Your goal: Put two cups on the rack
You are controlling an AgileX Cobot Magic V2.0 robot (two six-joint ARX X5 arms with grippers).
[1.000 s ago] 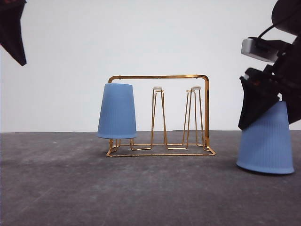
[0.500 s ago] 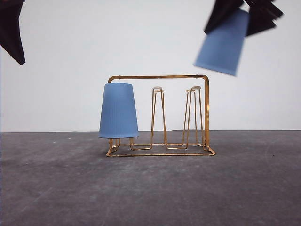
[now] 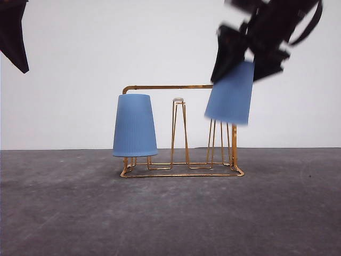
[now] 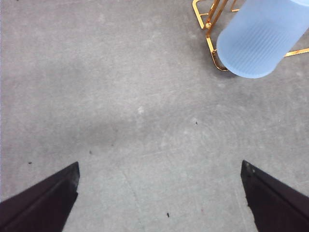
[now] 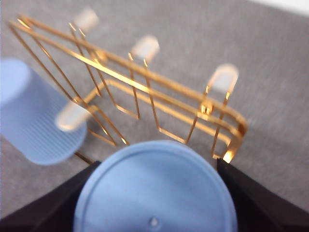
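The gold wire rack stands mid-table. One light-blue cup hangs upside down over its left prong; it also shows as the cup by the rack's corner and as the cup. My right gripper is shut on the second cup, held upside down and slightly tilted in the air over the rack's right prong. Between the right fingers sits that cup's closed base, above the rack. My left gripper is open and holds nothing, raised at the far left.
The rack's middle prong with its white tip stands free between the two cups. The grey tabletop lies bare in front of the rack, with a white wall behind it.
My right gripper lifted the second cup off the table at the right, raised it high, then brought it left and down over the rack's right prong. The left arm and left cup stayed put.
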